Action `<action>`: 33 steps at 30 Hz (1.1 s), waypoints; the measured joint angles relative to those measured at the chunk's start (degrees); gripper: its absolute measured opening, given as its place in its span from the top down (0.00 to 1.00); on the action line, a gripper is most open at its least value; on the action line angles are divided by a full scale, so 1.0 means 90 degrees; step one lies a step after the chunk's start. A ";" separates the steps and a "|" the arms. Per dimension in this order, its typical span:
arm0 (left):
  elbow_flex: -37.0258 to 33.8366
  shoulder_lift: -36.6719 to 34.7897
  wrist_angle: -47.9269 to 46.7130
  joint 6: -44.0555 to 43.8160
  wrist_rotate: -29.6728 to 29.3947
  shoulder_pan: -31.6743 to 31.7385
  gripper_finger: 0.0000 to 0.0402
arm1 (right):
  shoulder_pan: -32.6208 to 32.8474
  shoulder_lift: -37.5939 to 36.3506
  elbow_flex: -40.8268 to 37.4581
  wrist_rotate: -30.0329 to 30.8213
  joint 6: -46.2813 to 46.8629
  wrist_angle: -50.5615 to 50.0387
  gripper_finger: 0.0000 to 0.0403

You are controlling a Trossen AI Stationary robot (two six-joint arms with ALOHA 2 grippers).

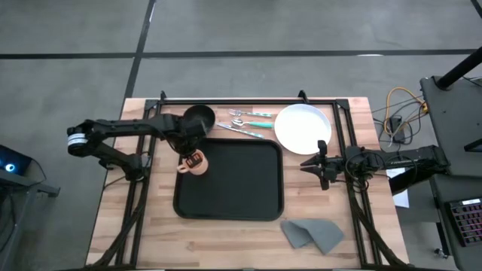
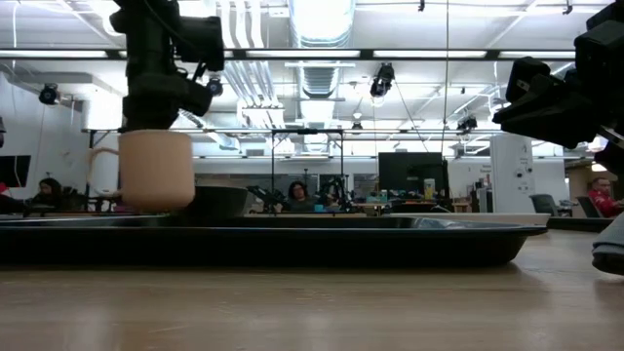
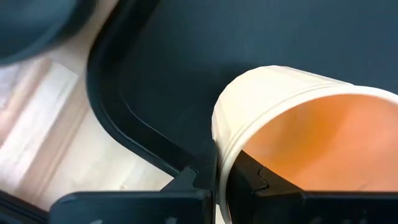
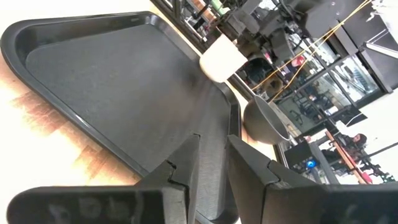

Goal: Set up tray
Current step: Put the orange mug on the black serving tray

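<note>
The left hand (image 1: 193, 159) grips the rim of a tan mug (image 1: 194, 163), holding it just above the left edge of the tray (image 1: 241, 188), which lies flat at the middle of the bench (image 1: 113, 226). A black bowl (image 1: 199, 119), cutlery (image 1: 247, 124) and a white plate (image 1: 301, 128) sit behind the tray. The right hand (image 1: 321, 164) hovers beside the tray's right edge, its fingers slightly parted and empty. A grey cloth (image 1: 312, 235) lies at the front right.

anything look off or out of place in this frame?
Nothing spilled or damaged. The tray sits square and bare. The left gripper holds the cup upright over the tray's left rim. The grey cloth lies crumpled off the tray's corner. The right gripper waits beside the tray, fingers slightly apart.
</note>
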 joint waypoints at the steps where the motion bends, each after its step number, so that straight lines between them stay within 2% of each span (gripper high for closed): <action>1: 0.0036 0.0012 -0.0002 0.0015 -0.0001 0.0054 1.00 | 0.0000 0.0000 0.0001 -0.0002 0.0000 0.0000 0.83; 12: 0.0054 0.0532 -0.0025 0.0486 -0.0009 0.0568 1.00 | -0.0001 0.0000 0.0000 -0.0002 0.0000 0.0000 0.83; 16: 0.0127 0.0684 -0.0023 0.0656 -0.0322 0.0597 1.00 | 0.0000 0.0000 0.0000 0.0000 0.0000 0.0000 0.83; 33: 0.0291 0.0714 -0.0060 0.1103 -0.0437 0.1499 1.00 | 0.0000 0.0000 0.0000 -0.0002 0.0000 0.0000 0.83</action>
